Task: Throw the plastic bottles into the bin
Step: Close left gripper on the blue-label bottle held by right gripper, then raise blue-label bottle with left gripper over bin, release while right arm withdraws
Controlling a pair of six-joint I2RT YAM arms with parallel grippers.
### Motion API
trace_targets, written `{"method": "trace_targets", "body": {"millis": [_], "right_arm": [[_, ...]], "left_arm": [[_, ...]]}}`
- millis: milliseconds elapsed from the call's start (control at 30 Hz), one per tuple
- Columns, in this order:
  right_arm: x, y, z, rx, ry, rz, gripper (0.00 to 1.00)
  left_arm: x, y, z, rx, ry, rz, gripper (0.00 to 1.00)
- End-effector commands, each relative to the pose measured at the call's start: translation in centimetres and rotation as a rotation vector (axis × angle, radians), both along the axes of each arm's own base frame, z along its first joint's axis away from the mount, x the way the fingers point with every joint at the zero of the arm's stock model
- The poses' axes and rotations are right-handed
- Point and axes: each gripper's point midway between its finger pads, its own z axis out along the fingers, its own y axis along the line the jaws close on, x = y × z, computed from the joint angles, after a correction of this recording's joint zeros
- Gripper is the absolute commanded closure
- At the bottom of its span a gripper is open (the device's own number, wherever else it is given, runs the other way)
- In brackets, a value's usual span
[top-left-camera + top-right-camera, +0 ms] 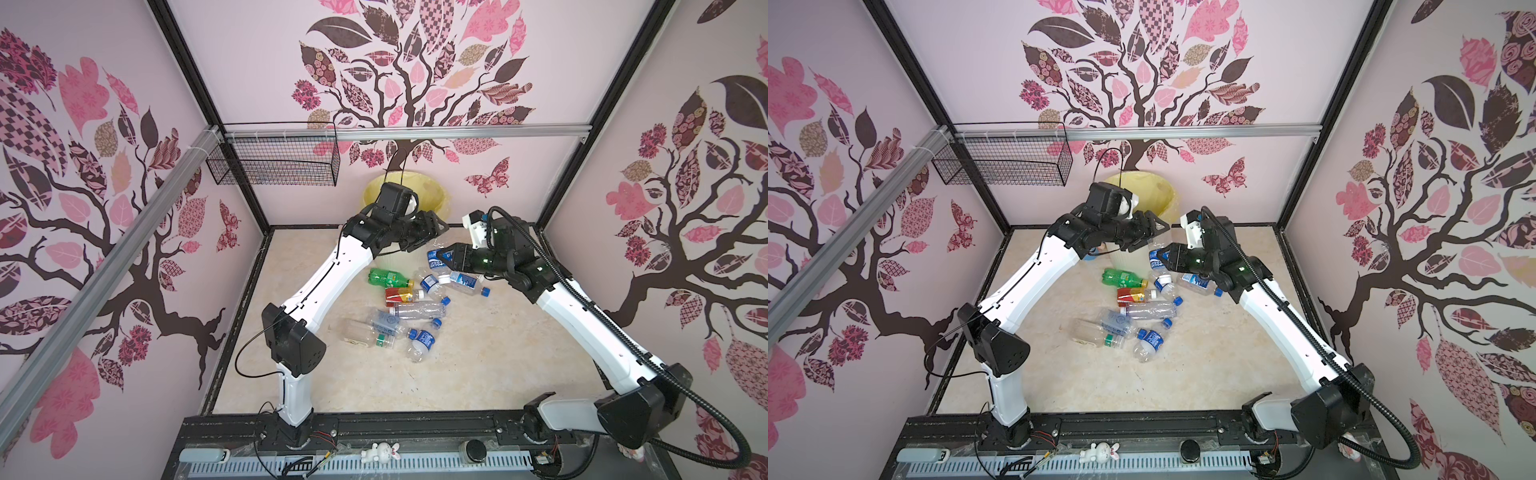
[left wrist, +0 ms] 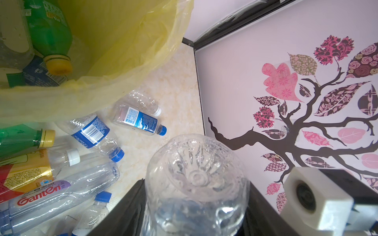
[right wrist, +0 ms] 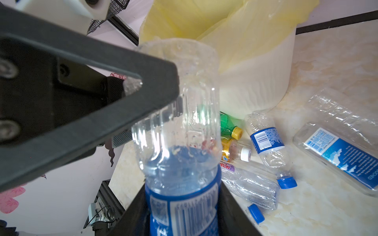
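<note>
Bottle with blue label [image 3: 182, 196] is clamped in my right end effector [image 1: 447, 258], left end effector [image 1: 432, 237] straddling its base, grip there I cannot confirm

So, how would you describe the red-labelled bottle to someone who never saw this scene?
Find the cream bin with the yellow bag by the back wall. On the floor before it, the red-labelled bottle lies between a green bottle and a long clear bottle. Only its label is red and gold.
</note>
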Motion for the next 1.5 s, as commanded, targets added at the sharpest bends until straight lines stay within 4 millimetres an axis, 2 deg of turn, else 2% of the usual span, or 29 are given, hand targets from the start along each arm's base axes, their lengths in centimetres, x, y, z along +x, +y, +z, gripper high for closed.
{"method": "trace_targets", "body": {"millis": [0, 100, 267, 367, 467, 567, 667, 800, 900, 1067, 1167, 1233, 1333, 1400, 1467], "right_arm": [[-0.8, 0.5, 2.4, 0.026, -0.072, 0.038, 0.57], [-0.7, 0.3, 2.8, 0.020, -0.084, 0.029, 0.50], [-0.8, -0.2, 3.6, 0.001, -0.096, 0.010, 0.29], [-1.1, -0.3, 4.3, 0.001, -0.106, 0.014, 0.21], [-1.3, -0.7, 5.1, 0.000, -0.122, 0.004, 0.10], [-1.6, -1.1, 6.2, -0.006, -0.149, -0.006, 0.01], [-1.6, -1.7, 7.6, -0.012, -0.181, -0.031, 0.00], [-1.4, -2.3, 9.9, -0.007, -0.230, -0.071, 0.00], [-1.1, -2.4, 11.0, 0.004, -0.248, -0.087, 0.00], [-0.7, -2.4, 11.8, 0.017, -0.260, -0.102, 0.00], [-0.6, -2.4, 11.8, 0.022, -0.256, -0.104, 0.00], [-0.5, -2.3, 12.0, 0.024, -0.259, -0.105, 0.00], [-0.4, -2.3, 12.1, 0.024, -0.259, -0.108, 0.00], [-0.4, -2.3, 12.0, 0.022, -0.255, -0.107, 0.00], [-0.3, -2.3, 11.8, 0.019, -0.248, -0.107, 0.00]], "left_arm": [[0.2, -0.5, 0.2, -0.030, -0.003, -0.003, 0.40], [0.2, -0.4, 0.4, -0.029, -0.007, 0.004, 0.48], [0.9, 0.9, 1.9, -0.009, -0.062, 0.057, 0.54], [1.6, 2.0, 2.7, 0.008, -0.091, 0.095, 0.54], [2.2, 3.2, 3.7, 0.009, -0.117, 0.133, 0.55], [2.9, 4.8, 5.3, -0.002, -0.155, 0.181, 0.55], [3.6, 6.5, 7.2, -0.023, -0.190, 0.226, 0.55], [4.3, 8.9, 10.9, -0.070, -0.281, 0.285, 0.56], [4.3, 11.1, 14.8, -0.111, -0.397, 0.345, 0.56], [3.5, 15.9, 23.0, -0.175, -0.662, 0.491, 0.54], [2.7, 18.2, 26.4, -0.142, -0.812, 0.587, 0.56], [2.9, 19.4, 27.5, -0.117, -0.865, 0.656, 0.58], [3.8, 19.8, 28.2, -0.100, -0.910, 0.693, 0.58], [5.2, 19.1, 27.4, -0.092, -0.899, 0.688, 0.59], [7.5, 18.0, 24.9, -0.077, -0.848, 0.676, 0.58]]}}
